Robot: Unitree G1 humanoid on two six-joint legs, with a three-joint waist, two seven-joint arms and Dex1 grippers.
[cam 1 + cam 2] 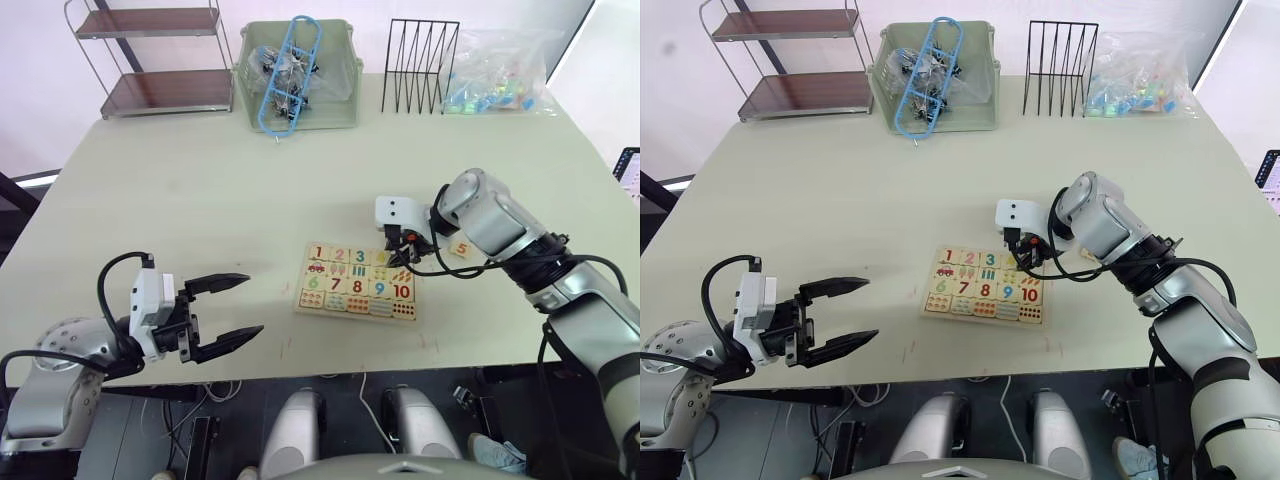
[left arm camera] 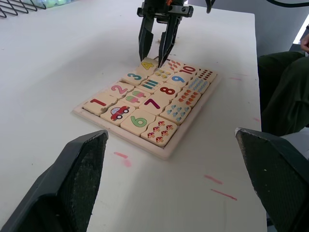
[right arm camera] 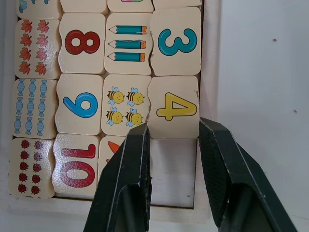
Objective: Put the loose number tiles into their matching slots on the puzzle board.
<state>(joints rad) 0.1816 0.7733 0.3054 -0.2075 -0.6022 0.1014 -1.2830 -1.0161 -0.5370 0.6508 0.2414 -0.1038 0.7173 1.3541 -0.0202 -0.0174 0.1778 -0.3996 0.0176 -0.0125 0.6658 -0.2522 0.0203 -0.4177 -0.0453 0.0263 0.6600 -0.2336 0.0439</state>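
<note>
1. Resting on the pale table (image 1: pixel 200 190), the puzzle board (image 1: pixel 356 311) lies near the front edge, just right of centre; back of the table holds a wire shelf (image 1: pixel 160 60) at 11 o'clock from the board, a green bin (image 1: pixel 340 105) with a blue frame at 12, a black wire rack (image 1: pixel 420 65) and a clear bag (image 1: pixel 500 70) at 1.
2. Right gripper (image 3: pixel 169 145) hangs over the board's top-row far-right end, fingers mostly closed. The right wrist view shows them flanking the edge of the yellow 4 tile (image 3: pixel 173 107), which sits in its slot beside the 3 tile (image 3: pixel 176 42); the slot (image 3: pixel 171 169) between the fingers looks bare. Head views hide this behind the wrist.
3. Left gripper (image 1: pixel 222 313) is off the board at 9 o'clock, fingers spread, holding nothing.
4. Orange 5 tile (image 1: pixel 461 248) lies loose on the table at 2 o'clock from the board, beside the right arm.
5. Left wrist view shows 1, 2, 3 seated in the top row.
</note>
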